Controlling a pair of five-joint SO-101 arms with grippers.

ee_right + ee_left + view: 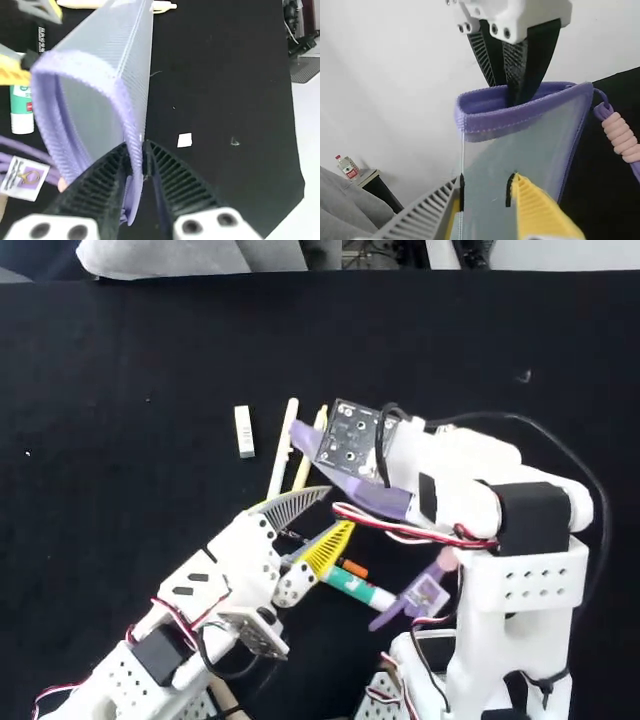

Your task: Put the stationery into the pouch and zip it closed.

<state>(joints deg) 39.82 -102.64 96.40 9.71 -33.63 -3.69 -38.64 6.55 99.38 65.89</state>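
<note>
Over the black table [120, 360], between my two arms, hangs the translucent plastic pouch [520, 150] with its purple fabric trim; only my right gripper has hold of it. My left gripper [485, 187], one finger grey and one yellow, is part open and empty near the pouch's clear panel; my right gripper [136, 147], with black ribbed fingers, is pinched tight on one side of the purple rim. Seen from my right wrist, the rim curves wide, so the mouth stands open; I cannot tell where the zip puller sits. A pink coiled cord [620, 135] hangs at the pouch's corner. The stationery lies on the table, outside the pouch: a white-and-green glue stick [362, 588] near my left gripper's yellow finger, its label lettering too small to read; two cream pencils [283, 445] side by side past the pouch's far end; a white oblong eraser [244, 431] just beside them, with dark marks I cannot make out. Near the glue stick sits a small lilac card tag [24, 177] with a gold emblem; any print on it is unreadable.
</note>
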